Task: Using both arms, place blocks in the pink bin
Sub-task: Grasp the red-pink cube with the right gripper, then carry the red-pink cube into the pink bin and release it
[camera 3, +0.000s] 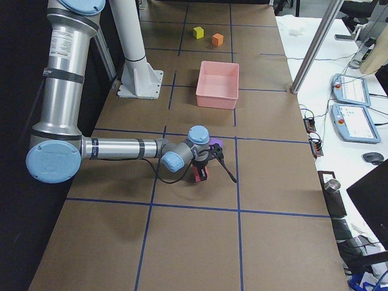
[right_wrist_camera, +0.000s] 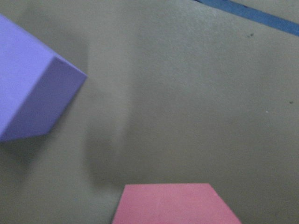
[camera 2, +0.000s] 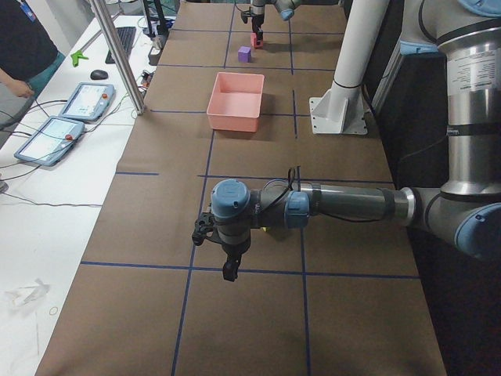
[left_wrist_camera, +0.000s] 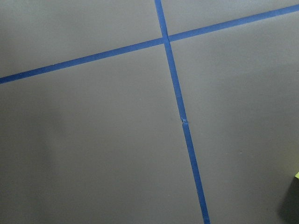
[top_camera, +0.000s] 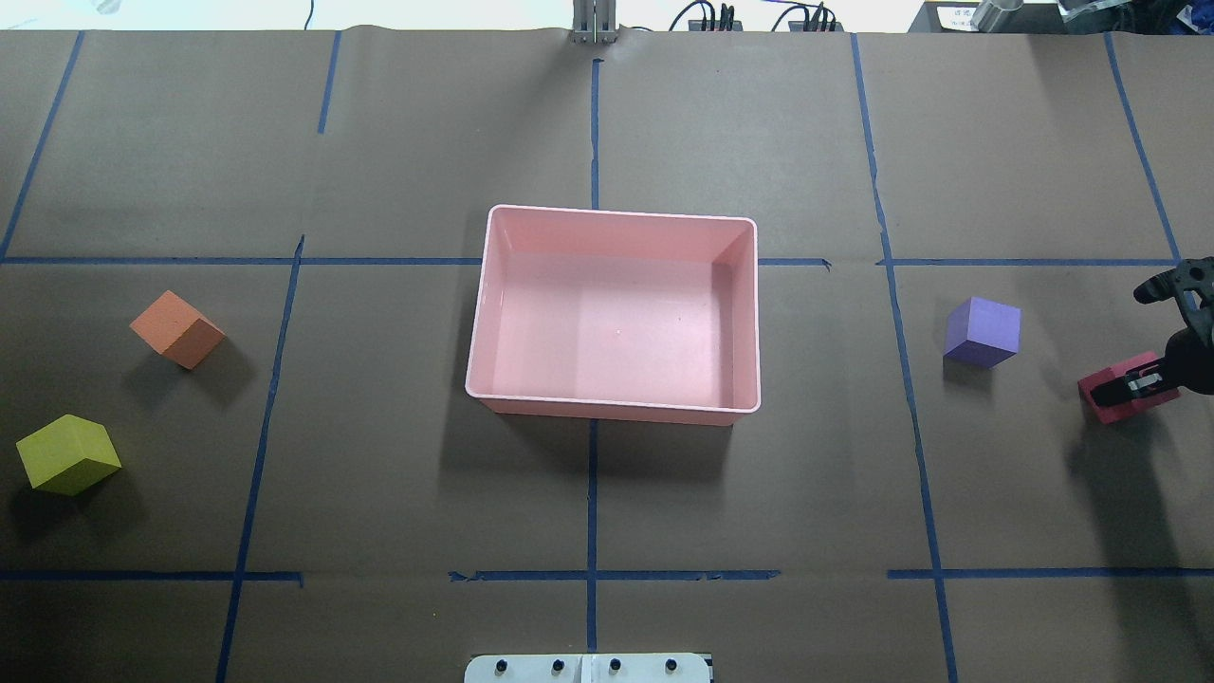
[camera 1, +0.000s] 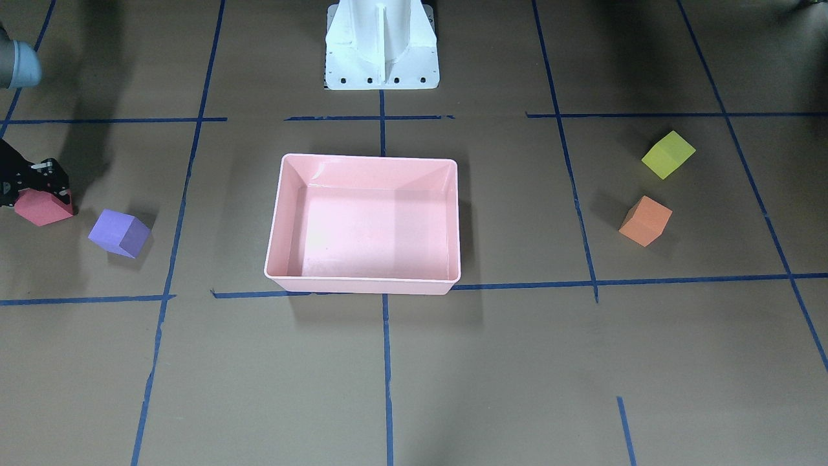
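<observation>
The pink bin point(camera 1: 369, 157) point(top_camera: 616, 212) sits empty at the table's middle. My right gripper point(camera 1: 35, 194) point(top_camera: 1133, 384) is down over the red block point(camera 1: 39, 210) point(top_camera: 1105, 398), its fingers against the block's sides, and the block rests on the table. The purple block point(camera 1: 118, 233) point(top_camera: 983, 332) lies between the red block and the bin. The orange block point(camera 1: 645, 221) point(top_camera: 176, 328) and the yellow-green block point(camera 1: 667, 154) point(top_camera: 66, 455) lie on the other side. My left gripper point(camera 2: 218, 254) hovers over the table in the exterior left view only, and I cannot tell if it is open.
The white pedestal base point(camera 1: 381, 45) point(top_camera: 588, 669) stands at the robot's edge of the table behind the bin. Blue tape lines grid the brown paper. A person and two tablets point(camera 2: 63, 117) are at a side table beyond the far edge.
</observation>
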You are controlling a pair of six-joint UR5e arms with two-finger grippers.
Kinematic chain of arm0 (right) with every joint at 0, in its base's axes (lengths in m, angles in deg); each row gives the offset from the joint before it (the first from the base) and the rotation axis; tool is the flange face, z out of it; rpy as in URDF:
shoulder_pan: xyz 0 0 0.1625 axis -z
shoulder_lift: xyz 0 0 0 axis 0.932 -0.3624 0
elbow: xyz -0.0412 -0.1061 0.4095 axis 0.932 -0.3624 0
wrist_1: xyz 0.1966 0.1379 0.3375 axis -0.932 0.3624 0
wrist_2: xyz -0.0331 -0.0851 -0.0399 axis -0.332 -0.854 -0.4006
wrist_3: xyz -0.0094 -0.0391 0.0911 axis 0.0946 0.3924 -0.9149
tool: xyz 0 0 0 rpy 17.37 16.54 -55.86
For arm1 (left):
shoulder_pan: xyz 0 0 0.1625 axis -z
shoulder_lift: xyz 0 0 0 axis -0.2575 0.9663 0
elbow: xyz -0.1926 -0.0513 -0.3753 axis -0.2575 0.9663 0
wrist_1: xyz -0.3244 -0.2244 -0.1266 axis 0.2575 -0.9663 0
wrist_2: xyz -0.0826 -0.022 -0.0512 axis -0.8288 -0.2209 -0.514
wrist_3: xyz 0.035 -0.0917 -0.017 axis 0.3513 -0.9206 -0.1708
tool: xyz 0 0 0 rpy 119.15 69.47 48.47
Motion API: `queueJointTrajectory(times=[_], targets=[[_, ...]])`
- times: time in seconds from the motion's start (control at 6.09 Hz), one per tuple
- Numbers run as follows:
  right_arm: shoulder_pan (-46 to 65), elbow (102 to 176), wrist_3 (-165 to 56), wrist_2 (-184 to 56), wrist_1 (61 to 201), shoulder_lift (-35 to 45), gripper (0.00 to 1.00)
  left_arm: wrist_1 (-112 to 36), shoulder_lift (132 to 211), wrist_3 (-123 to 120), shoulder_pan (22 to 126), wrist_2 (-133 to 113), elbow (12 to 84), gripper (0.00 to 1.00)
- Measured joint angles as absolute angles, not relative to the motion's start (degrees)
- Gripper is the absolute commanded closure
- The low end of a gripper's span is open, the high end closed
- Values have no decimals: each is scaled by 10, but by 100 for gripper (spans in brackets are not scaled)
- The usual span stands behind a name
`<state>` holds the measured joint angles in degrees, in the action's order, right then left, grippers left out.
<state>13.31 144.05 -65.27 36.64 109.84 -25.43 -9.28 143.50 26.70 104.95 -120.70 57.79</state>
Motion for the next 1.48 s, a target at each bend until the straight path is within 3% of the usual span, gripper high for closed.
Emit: queueJointTrajectory(times=[0.16,0.49,0.82,0.99,1.15,1.31,1.48], targets=[[133,1501,-663,374,1178,-235,62,-94,1435,267,1049,-1207,578,0],[140,1608,-742,380,1406,-115,62,-96,1435,267,1049,-1207,578,0],[208,1602,-895,369,1536,57,62,-96,1435,267,1049,-1207,584,0],[246,1568,-979,348,1563,140,56,-96,1435,267,1049,-1207,586,0],[275,1534,-1048,321,1571,195,9,-95,1435,267,1049,-1207,592,0],[294,1516,-1090,299,1573,223,1,-92,1433,267,1049,-1206,602,0],[301,1510,-1108,289,1573,232,0,-93,1432,266,1048,-1205,607,0]])
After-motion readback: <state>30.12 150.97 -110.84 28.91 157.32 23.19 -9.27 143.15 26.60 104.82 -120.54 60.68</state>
